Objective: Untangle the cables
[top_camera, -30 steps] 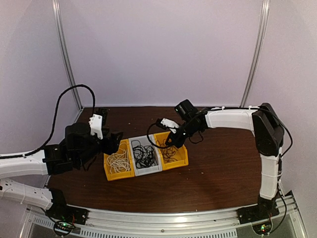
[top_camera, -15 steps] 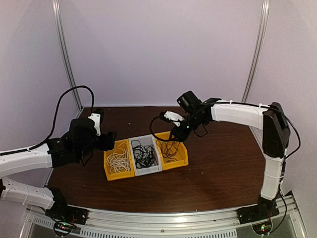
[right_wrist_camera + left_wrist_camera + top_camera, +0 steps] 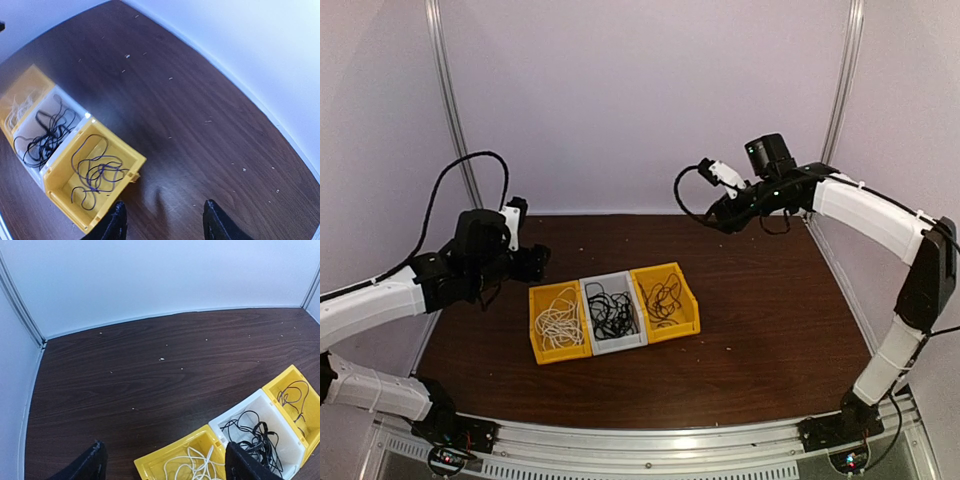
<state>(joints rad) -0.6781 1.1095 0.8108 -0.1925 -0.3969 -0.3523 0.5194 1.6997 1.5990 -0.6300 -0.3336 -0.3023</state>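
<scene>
Left gripper (image 3: 165,467) spread empty, right gripper (image 3: 164,222) spread empty, cables (image 3: 612,310) in 3 bins (image 3: 620,346)

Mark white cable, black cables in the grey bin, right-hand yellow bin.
white cable (image 3: 558,322), top view, middle of the coil.
black cables (image 3: 610,312), top view, centre of the tangle.
right-hand yellow bin (image 3: 691,303), top view, its right wall.

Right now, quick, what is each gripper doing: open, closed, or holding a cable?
Left gripper: open, holding nothing.
Right gripper: open, holding nothing.
</scene>
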